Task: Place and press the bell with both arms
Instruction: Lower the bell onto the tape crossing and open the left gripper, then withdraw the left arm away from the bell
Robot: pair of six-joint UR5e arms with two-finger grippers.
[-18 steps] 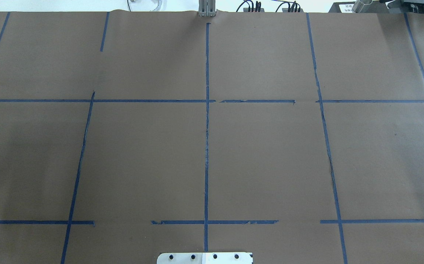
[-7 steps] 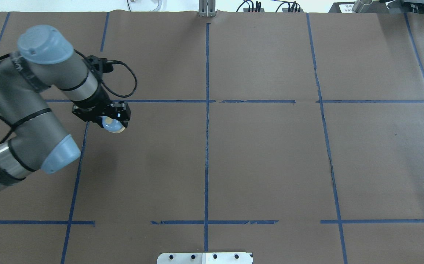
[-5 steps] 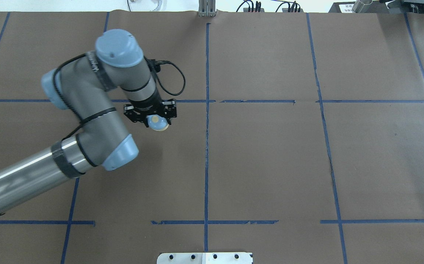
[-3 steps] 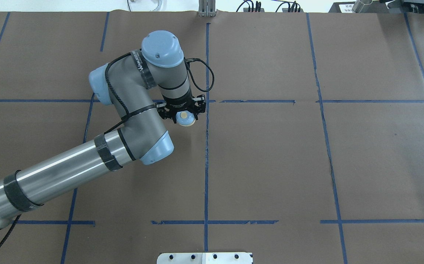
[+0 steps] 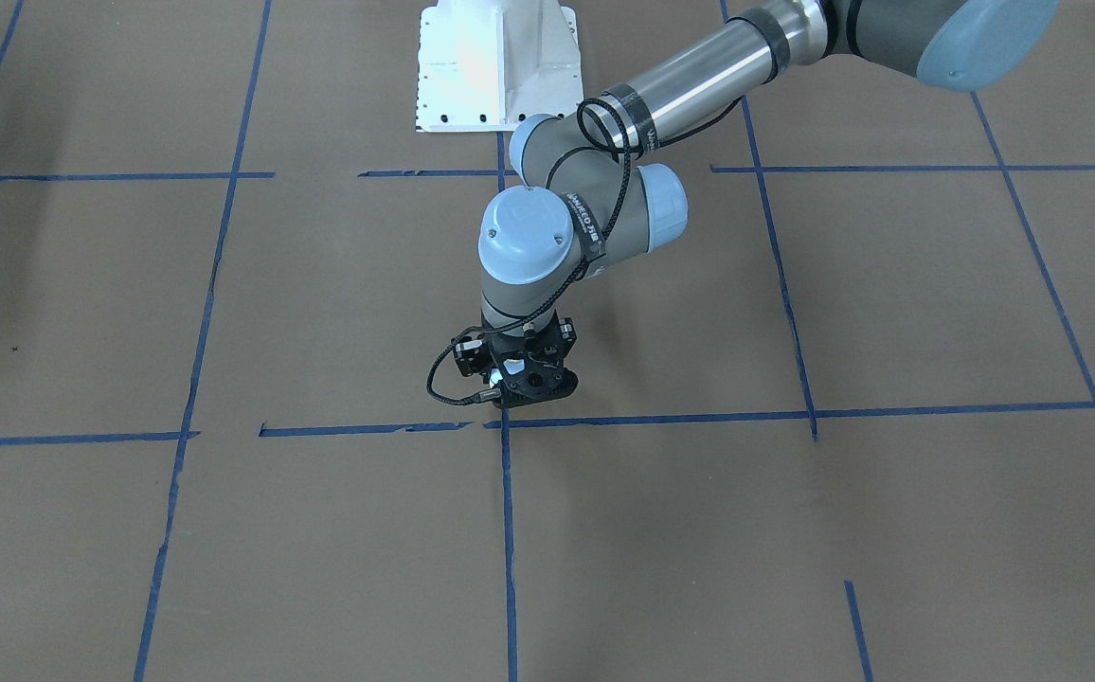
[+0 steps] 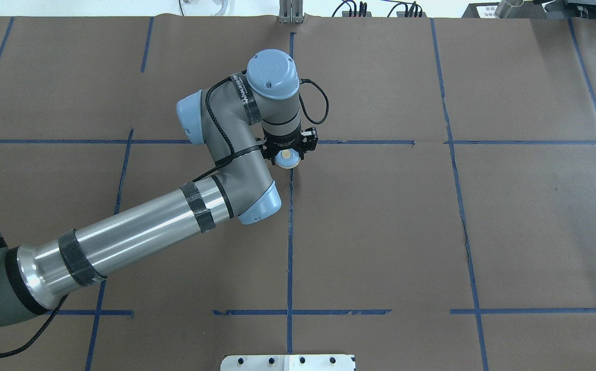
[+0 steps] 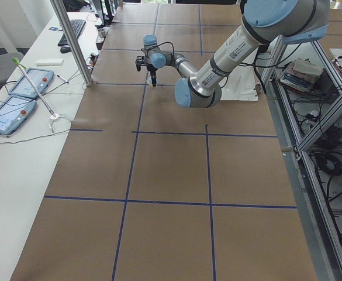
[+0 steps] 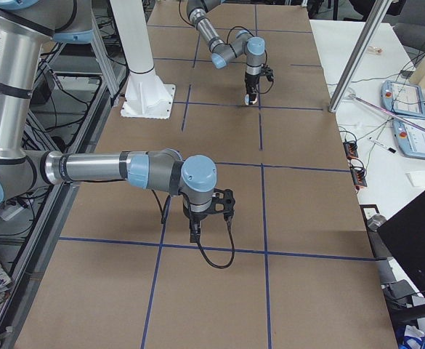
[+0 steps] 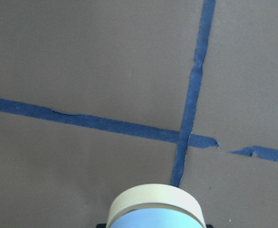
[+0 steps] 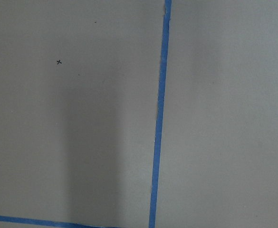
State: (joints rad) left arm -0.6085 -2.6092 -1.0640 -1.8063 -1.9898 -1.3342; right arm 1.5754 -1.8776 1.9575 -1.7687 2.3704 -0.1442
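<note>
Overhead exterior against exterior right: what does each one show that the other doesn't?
Only the overhead shows the bell clearly, blue dome and cream button, gripped by the left gripper near the centre tape crossing. Only exterior right shows the right arm, with the right gripper pointing down by a tape line, and the control tablets. Both show the left arm reaching over the brown, blue-taped table.

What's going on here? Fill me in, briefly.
The left arm reaches over the middle of the table. The left end effector is shut on the bell, close to a blue tape crossing, and has not yet released it. The right arm shows only from the side. The right end effector points down at the paper; I cannot tell whether it is open or shut.
</note>
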